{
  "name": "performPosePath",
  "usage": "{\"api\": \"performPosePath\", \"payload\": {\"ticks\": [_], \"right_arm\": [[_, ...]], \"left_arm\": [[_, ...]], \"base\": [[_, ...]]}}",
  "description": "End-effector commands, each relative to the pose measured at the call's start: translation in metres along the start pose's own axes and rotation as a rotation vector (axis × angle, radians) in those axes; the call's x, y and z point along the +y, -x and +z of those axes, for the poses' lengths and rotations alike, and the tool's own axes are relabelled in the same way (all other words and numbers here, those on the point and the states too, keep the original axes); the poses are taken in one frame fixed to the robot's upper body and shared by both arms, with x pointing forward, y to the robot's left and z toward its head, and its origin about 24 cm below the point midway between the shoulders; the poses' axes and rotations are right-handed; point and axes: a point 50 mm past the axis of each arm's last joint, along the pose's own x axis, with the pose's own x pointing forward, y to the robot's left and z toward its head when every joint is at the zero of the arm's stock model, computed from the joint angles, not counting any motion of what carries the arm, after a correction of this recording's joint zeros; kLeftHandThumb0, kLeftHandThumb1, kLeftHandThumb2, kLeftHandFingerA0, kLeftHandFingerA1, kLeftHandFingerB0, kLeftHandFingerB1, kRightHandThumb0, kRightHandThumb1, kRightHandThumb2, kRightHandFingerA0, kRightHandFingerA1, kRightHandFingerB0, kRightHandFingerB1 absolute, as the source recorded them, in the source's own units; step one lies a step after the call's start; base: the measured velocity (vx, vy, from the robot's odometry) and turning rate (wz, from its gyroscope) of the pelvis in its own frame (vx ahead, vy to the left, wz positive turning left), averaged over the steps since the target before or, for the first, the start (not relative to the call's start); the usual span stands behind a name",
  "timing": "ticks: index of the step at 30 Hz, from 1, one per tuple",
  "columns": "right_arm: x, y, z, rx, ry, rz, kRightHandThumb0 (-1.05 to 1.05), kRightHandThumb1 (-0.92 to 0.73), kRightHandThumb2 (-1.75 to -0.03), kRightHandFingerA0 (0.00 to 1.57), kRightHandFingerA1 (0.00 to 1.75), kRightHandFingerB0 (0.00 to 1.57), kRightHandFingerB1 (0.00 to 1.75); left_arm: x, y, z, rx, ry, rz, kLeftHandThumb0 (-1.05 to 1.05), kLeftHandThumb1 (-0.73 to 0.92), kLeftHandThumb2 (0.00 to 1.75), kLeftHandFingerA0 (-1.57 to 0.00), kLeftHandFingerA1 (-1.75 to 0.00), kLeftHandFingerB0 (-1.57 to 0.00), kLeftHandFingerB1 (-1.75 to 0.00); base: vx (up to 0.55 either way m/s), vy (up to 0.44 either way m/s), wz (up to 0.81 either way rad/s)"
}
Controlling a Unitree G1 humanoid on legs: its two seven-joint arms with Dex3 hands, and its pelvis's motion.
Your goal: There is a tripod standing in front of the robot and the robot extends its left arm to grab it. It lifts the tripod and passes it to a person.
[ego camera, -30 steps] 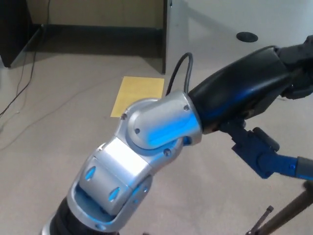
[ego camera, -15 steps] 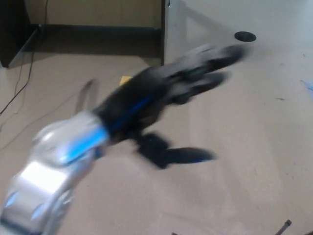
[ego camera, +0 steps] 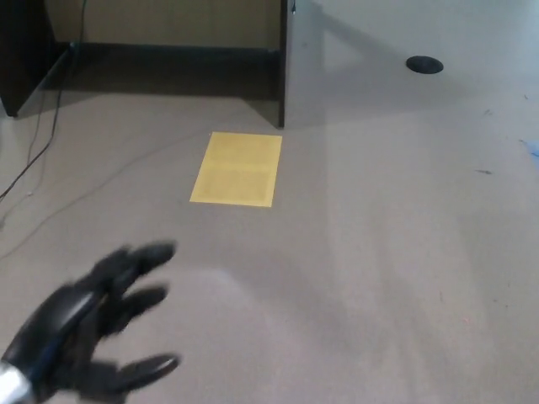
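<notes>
Grey-beige carpeted floor (ego camera: 379,252), bare over most of its width. 1 yellow sheet (ego camera: 237,168) flat near the partition's foot, 1 dark round disc (ego camera: 424,64) far right, thin cables (ego camera: 42,135) trailing at left.

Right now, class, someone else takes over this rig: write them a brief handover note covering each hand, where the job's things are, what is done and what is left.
Left hand: open, fingers spread, holding nothing, low at the picture's left edge over the floor.
Right hand: not in view.
Tripod: not in view; no person shows either.
Other things: a yellow sheet lies flat on the floor ahead; a round dark disc sits farther off to the right.
Done: cannot be confirmed from this picture; the left hand is empty.
Left: find the tripod and check whether the handover took place.
</notes>
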Motion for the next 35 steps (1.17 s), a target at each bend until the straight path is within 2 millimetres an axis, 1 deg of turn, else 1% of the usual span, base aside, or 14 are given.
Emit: {"api": "performPosePath", "payload": {"ticks": [1, 3, 4, 7, 11, 14, 15, 20, 22, 26, 27, 29, 30, 35], "right_arm": [[-0.001, 0.003, -0.010, 0.034, 0.007, -0.010, -0.42, -0.71, -0.62, 0.65, 0.42, 0.45, 0.35], [-0.001, 0.004, -0.010, 0.021, 0.013, -0.016, -0.41, -0.72, -0.61, 0.69, 0.44, 0.47, 0.37], [-0.001, 0.004, -0.009, 0.020, 0.012, -0.016, -0.41, -0.72, -0.61, 0.68, 0.44, 0.47, 0.36], [-0.002, 0.003, -0.008, 0.024, 0.005, -0.019, -0.41, -0.72, -0.61, 0.68, 0.44, 0.47, 0.36], [0.003, 0.007, -0.016, 0.039, 0.000, -0.006, -0.42, -0.73, -0.61, 0.67, 0.42, 0.47, 0.36], [0.011, 0.012, -0.021, 0.042, 0.014, 0.008, -0.43, -0.74, -0.62, 0.67, 0.44, 0.47, 0.36], [0.013, 0.012, -0.022, 0.045, 0.017, 0.011, -0.42, -0.73, -0.62, 0.68, 0.44, 0.47, 0.37], [0.016, 0.014, -0.026, 0.067, -0.006, 0.020, -0.41, -0.72, -0.61, 0.68, 0.44, 0.47, 0.36], [0.015, 0.014, -0.027, 0.070, -0.003, 0.012, -0.42, -0.71, -0.61, 0.68, 0.44, 0.48, 0.37], [0.016, 0.014, -0.027, 0.073, -0.008, 0.013, -0.42, -0.72, -0.61, 0.68, 0.44, 0.48, 0.37], [0.017, 0.014, -0.027, 0.072, -0.002, 0.013, -0.48, -0.58, -0.88, 0.62, 0.59, 0.42, 0.50], [0.018, 0.015, -0.028, 0.071, 0.007, 0.010, -0.48, -0.58, -0.88, 0.62, 0.59, 0.42, 0.50], [0.019, 0.015, -0.029, 0.072, 0.004, 0.008, -0.42, -0.72, -0.61, 0.68, 0.45, 0.48, 0.36], [0.021, 0.017, -0.033, 0.094, -0.001, 0.010, -0.42, -0.72, -0.61, 0.67, 0.42, 0.47, 0.36]], "left_arm": [[0.037, 0.064, -0.101, 0.303, -0.296, 0.324, -0.19, 0.33, 0.86, -0.11, -0.51, -0.08, -0.48], [0.038, 0.075, -0.120, 0.388, -0.340, 0.355, -0.19, 0.35, 0.88, -0.14, -0.52, -0.11, -0.50], [0.039, 0.078, -0.126, 0.417, -0.373, 0.372, -0.38, 0.46, 0.61, -0.29, -0.40, -0.27, -0.35], [0.043, 0.084, -0.141, 0.507, -0.346, 0.417, -0.29, 0.51, 0.56, -0.35, -0.38, -0.30, -0.31], [0.042, 0.090, -0.149, 0.525, -0.196, 0.471, -0.40, 0.48, 0.69, -0.36, -0.45, -0.30, -0.40], [0.040, 0.098, -0.156, 0.569, -0.205, 0.454, -0.33, 0.57, 0.57, -0.42, -0.39, -0.32, -0.32], [0.039, 0.100, -0.158, 0.571, -0.206, 0.453, -0.41, 0.49, 0.69, -0.37, -0.45, -0.31, -0.40], [0.035, 0.099, -0.163, 0.574, -0.229, 0.434, -0.43, 0.47, 0.71, -0.41, -0.47, -0.32, -0.42], [0.035, 0.096, -0.163, 0.561, -0.239, 0.428, -0.36, 0.56, 0.57, -0.47, -0.40, -0.36, -0.34], [0.036, 0.096, -0.165, 0.578, -0.245, 0.414, -0.35, 0.57, 0.57, -0.48, -0.40, -0.35, -0.33], [0.036, 0.097, -0.166, 0.579, -0.249, 0.412, -0.35, 0.57, 0.57, -0.48, -0.40, -0.35, -0.33], [0.036, 0.096, -0.166, 0.581, -0.255, 0.407, -0.36, 0.57, 0.58, -0.49, -0.41, -0.35, -0.33], [0.036, 0.096, -0.166, 0.578, -0.256, 0.407, -0.35, 0.56, 0.57, -0.48, -0.41, -0.36, -0.33], [0.034, 0.097, -0.169, 0.580, -0.253, 0.395, -0.34, 0.57, 0.57, -0.49, -0.41, -0.35, -0.33]], "base": [[0.00, 0.000, 0.00], [0.00, 0.000, 0.00], [0.00, 0.000, 0.00], [0.00, 0.000, 0.00], [0.00, 0.000, 0.00], [0.00, 0.000, 0.00], [0.00, 0.000, 0.00], [0.00, 0.000, 0.00], [0.00, 0.000, 0.00], [0.00, 0.000, 0.00], [0.00, 0.000, 0.00], [0.00, 0.000, 0.00], [0.00, 0.000, 0.00], [0.00, 0.000, 0.00]]}}
